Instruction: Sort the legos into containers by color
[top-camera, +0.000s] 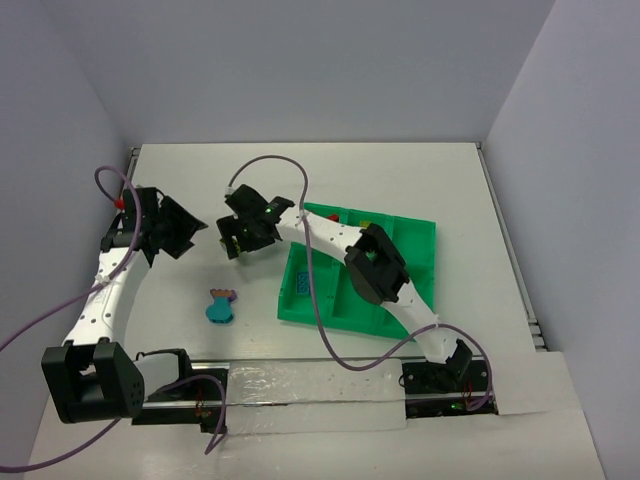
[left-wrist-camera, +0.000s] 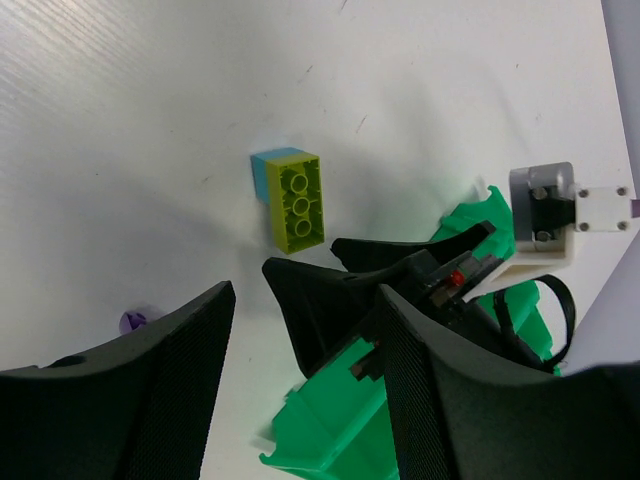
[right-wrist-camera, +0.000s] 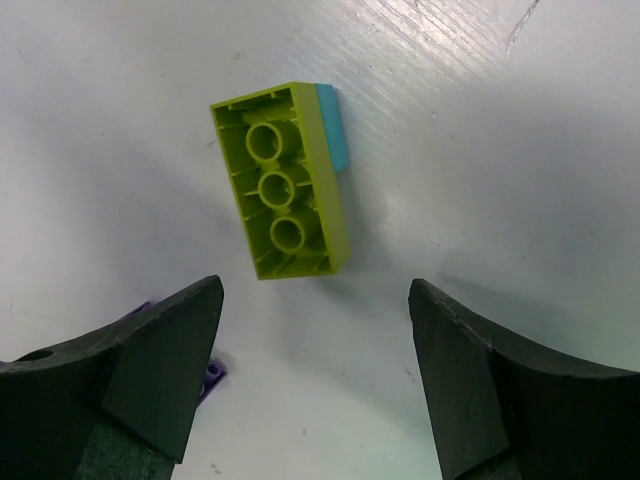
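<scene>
A yellow-green lego (right-wrist-camera: 285, 205) lies underside up on the white table with a cyan lego (right-wrist-camera: 335, 135) stuck to its far side. Both also show in the left wrist view (left-wrist-camera: 297, 205). My right gripper (right-wrist-camera: 315, 300) is open and empty, hovering just short of this pair, fingers either side. In the top view it (top-camera: 236, 240) hides the pair. My left gripper (top-camera: 190, 227) is open and empty, left of the right one, and looks toward it (left-wrist-camera: 305, 300). A cyan and pinkish-orange lego cluster (top-camera: 220, 306) lies on the table. The green tray (top-camera: 420, 240) holds a blue lego (top-camera: 300, 284).
A tiny purple piece (right-wrist-camera: 208, 375) lies on the table by my right gripper's left finger; it also shows in the left wrist view (left-wrist-camera: 135, 322). The tray's far-left corner sits close to my right gripper. Grey walls enclose the table on three sides.
</scene>
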